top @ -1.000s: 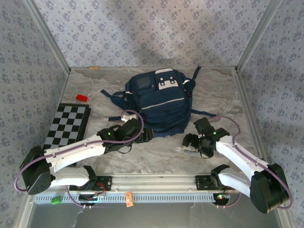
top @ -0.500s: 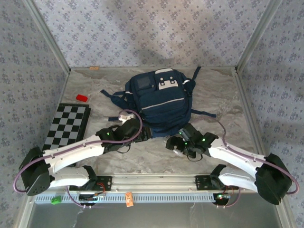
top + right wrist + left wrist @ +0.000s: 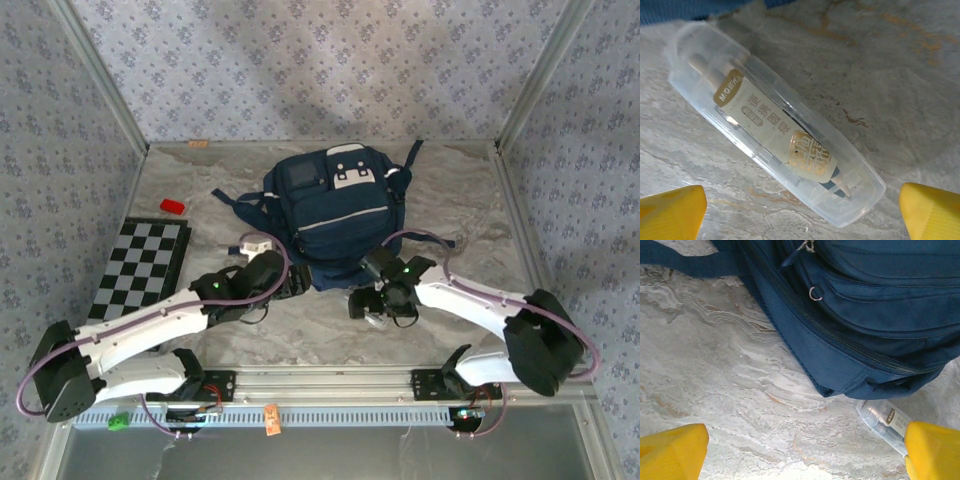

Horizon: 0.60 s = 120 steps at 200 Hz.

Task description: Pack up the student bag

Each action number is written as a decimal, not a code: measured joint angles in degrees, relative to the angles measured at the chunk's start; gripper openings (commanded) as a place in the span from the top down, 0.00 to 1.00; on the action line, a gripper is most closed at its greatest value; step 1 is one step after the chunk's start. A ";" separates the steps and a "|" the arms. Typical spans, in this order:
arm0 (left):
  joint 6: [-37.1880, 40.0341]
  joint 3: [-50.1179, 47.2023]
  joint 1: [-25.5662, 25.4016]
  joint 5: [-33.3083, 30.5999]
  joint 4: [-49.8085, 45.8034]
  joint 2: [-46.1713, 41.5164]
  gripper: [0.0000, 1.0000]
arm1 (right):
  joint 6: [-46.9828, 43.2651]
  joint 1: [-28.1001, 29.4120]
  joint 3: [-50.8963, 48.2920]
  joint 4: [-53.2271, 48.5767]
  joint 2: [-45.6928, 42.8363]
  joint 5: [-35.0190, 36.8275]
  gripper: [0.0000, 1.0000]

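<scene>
Clear case (image 3: 775,125) beside student bag (image 3: 335,215) edge, right claw (image 3: 800,212) spread

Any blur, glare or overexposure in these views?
Top external: sharp, evenly lit, student bag detail clear. Left wrist: in focus, table pale and nearly washed out along the bottom. Right wrist: clear case sharp, label legible, faint sheen on its plastic.

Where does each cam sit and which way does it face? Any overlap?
Top external: above and behind the robot, looking down at the table; left arm, right arm, student bag centre.
Left wrist: on the left gripper, facing the bag's near corner; yellow fingertips show.
Right wrist: on the right gripper, close over a clear case; yellow fingertips show.
Shared: both wrist views catch the case.
</scene>
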 measured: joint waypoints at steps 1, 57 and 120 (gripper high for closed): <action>-0.07 -0.09 0.07 -0.02 -0.04 -0.09 0.00 | -0.09 0.04 0.00 0.07 0.09 -0.02 0.00; -0.85 -2.54 1.77 -0.20 -1.40 -2.58 0.00 | -1.36 9.35 1.31 2.14 4.76 0.98 0.09; -1.27 -3.02 2.51 -0.17 -1.46 -2.56 0.00 | 1.92 14.08 4.35 1.18 9.35 8.28 0.24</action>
